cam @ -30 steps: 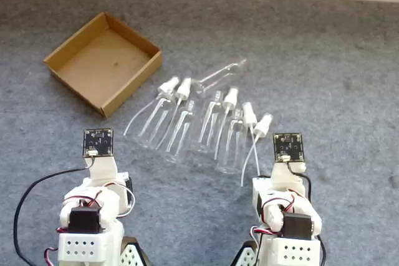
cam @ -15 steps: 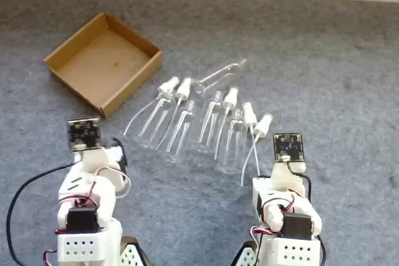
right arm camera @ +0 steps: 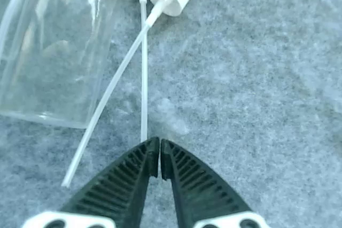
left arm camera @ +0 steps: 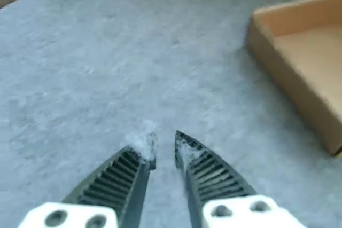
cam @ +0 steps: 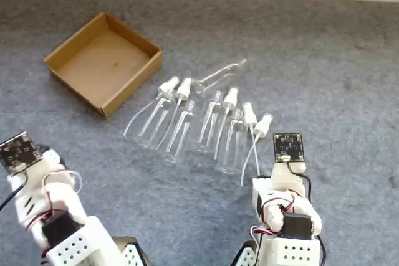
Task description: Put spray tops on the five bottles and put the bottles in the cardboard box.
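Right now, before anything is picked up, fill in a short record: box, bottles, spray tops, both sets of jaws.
Box: cardboard box, open-topped, no bottle inside.
Bottles: clear bottles lying on the grey carpet beside the box.
Spray tops: white spray tops lying among the bottles.
Left jaws: slightly apart, above bare carpet.
Right jaws: closed, near the end of a top's tube.

The grey, felt-like surface [cam: 330, 54] carries a cardboard box [cam: 103, 66] at far left. Right of it, mid-surface, clear bottles [cam: 206, 126] lie side by side among white spray tops [cam: 230, 97]. One bottle [cam: 219, 74] lies just beyond.
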Controlling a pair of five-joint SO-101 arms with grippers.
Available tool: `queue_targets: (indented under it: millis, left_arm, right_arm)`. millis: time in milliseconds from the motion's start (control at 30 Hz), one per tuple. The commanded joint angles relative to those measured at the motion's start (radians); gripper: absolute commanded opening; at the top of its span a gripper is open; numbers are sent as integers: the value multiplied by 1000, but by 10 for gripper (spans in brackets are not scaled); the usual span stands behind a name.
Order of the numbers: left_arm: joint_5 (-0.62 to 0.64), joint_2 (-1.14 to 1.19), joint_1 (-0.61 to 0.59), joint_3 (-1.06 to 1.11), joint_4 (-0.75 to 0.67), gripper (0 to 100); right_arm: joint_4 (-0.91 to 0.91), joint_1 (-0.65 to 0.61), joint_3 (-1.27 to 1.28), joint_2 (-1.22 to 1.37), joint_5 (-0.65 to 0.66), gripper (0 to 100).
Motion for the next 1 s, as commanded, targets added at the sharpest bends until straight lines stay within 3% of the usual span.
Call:
queue_targets:
  millis: [0,133,333,733,967]
  left_arm:
    - [-281,-10,-122,18,77,5]
    - [-414,-10,-162,18,109,5]
    - [-463,-10,-173,-59,204,5]
    - [-617,1,50,-562,703,5]
    - [-743,142,68,-722,758,5]
  right_arm:
    - [2,10,143,-10,-8,5]
    - [2,10,143,-10,-8,5]
    - [2,10,143,-10,-8,5]
    - [2,10,143,-10,-8,5]
    - [2,10,143,-10,-8,5]
